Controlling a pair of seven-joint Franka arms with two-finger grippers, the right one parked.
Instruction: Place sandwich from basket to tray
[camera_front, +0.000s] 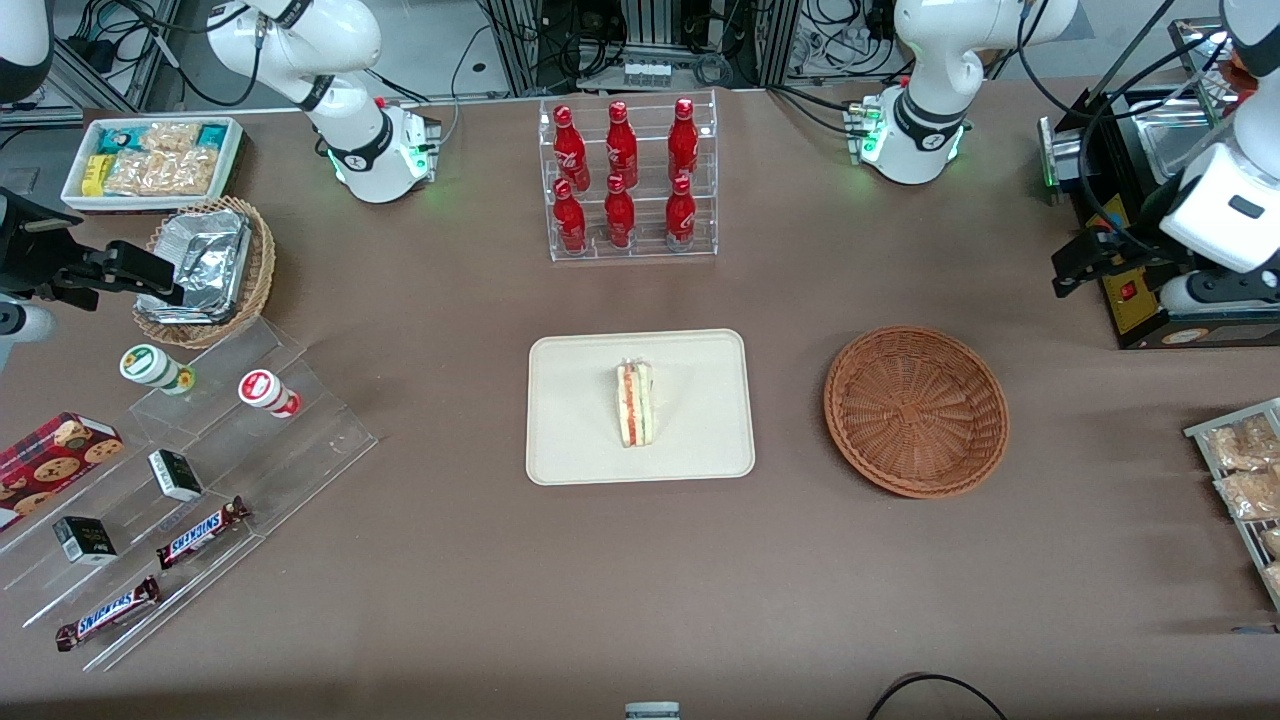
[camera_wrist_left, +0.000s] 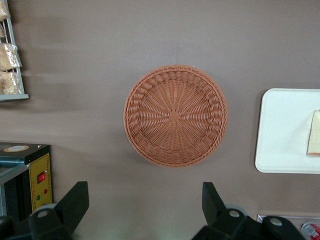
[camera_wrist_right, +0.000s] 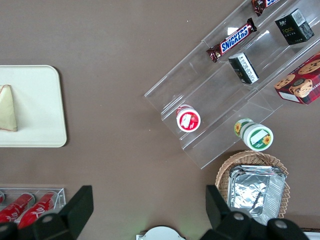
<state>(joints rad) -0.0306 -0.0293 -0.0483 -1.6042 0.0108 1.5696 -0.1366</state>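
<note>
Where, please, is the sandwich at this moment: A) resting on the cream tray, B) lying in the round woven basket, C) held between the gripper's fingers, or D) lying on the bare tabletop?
A: the sandwich rests on the tray, the basket holds nothing, and the gripper hangs open and empty above the table beside the basket.

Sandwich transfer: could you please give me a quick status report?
Tool open, empty, up above the table beside the round reddish-brown wicker basket. Triangular sandwich wedge on the cream rectangular tray. Basket empty, nothing obstructing.
</note>
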